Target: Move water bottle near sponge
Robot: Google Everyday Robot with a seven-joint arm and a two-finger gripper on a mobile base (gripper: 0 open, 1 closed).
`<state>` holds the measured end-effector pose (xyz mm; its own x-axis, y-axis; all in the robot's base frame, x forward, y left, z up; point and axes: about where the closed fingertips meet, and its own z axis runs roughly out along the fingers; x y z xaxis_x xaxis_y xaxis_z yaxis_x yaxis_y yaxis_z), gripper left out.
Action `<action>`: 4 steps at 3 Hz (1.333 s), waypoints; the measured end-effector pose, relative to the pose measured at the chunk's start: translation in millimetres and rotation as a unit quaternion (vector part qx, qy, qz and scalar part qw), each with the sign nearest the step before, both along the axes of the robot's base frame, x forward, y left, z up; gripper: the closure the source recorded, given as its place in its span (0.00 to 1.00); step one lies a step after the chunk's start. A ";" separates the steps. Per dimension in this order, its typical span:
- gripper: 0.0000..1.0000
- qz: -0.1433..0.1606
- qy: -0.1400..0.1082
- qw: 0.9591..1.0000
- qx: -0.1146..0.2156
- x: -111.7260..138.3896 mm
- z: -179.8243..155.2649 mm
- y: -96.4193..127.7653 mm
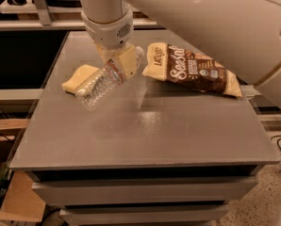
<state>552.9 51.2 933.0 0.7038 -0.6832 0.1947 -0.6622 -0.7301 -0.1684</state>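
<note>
We see the pincer (120, 64) clamped on the water bottle (97, 85) near its label band, over the far-left part of the table (154, 131). The bottle slants, cap toward the far edge and base toward the left edge, where it overlaps the sponge (76, 78) in our view. A brown snack bag (192, 70) lies toward the far-right corner.

Water bottle (99, 84): clear ribbed plastic, glinting. Sponge (78, 77): pale, soft, matt. Snack bag (192, 69): glossy film. Table (178, 131): smooth grey, dull sheen. Gripper (118, 64), far left, clamping the bottle: matt cream pads, smooth white casing.
</note>
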 end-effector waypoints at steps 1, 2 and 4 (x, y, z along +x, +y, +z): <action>1.00 0.006 -0.005 1.000 0.000 14.9 -0.8 4.2; 1.00 0.003 -0.001 1.000 0.002 29.2 -12.1 8.1; 1.00 -0.026 0.019 0.999 0.005 49.1 -47.5 7.8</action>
